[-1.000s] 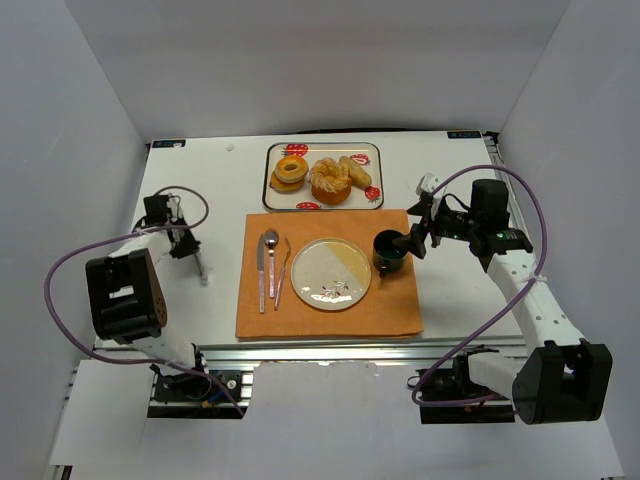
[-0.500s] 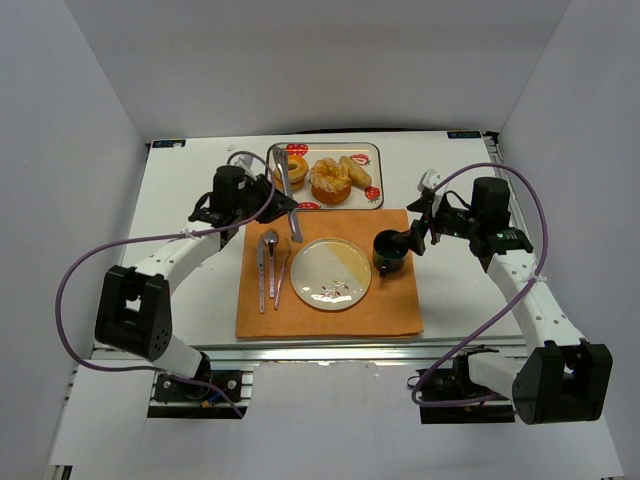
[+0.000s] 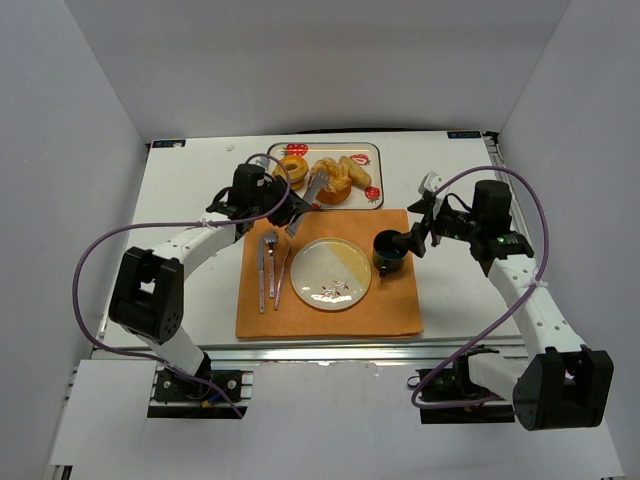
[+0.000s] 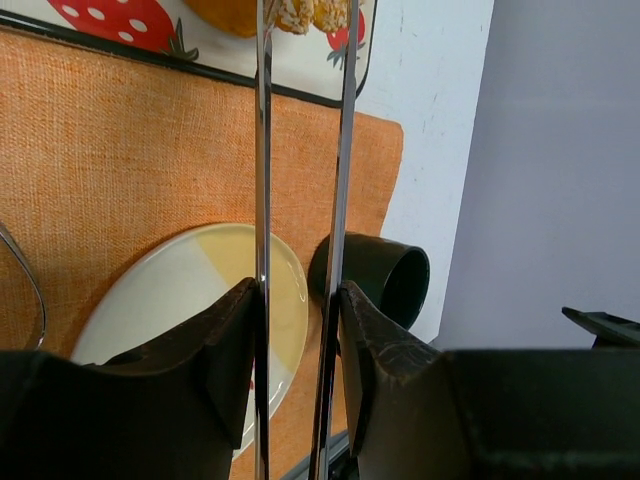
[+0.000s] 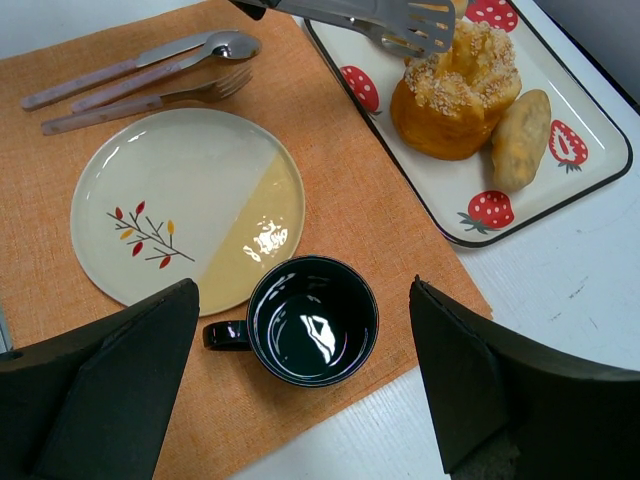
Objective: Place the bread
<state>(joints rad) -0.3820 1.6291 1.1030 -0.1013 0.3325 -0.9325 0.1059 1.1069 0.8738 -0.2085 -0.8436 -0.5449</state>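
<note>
The round golden-orange bun with a flaky top [image 5: 455,95] sat unlifted on the white strawberry-printed tray [image 5: 578,105], the left gripper [image 4: 300,320] clasping slim metal tongs [image 5: 380,20] poised over it, the right gripper [image 3: 415,235] spread empty beside that tray, so both pickup and placing remained.

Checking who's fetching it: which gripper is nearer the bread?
Left. Left gripper sits just left of the bread, its tongs reaching it; right gripper hangs beside the mug.

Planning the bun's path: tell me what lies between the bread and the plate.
Right wrist view: only the near rim of the tray and a bare strip of orange placemat separate the bread from the plate.
</note>
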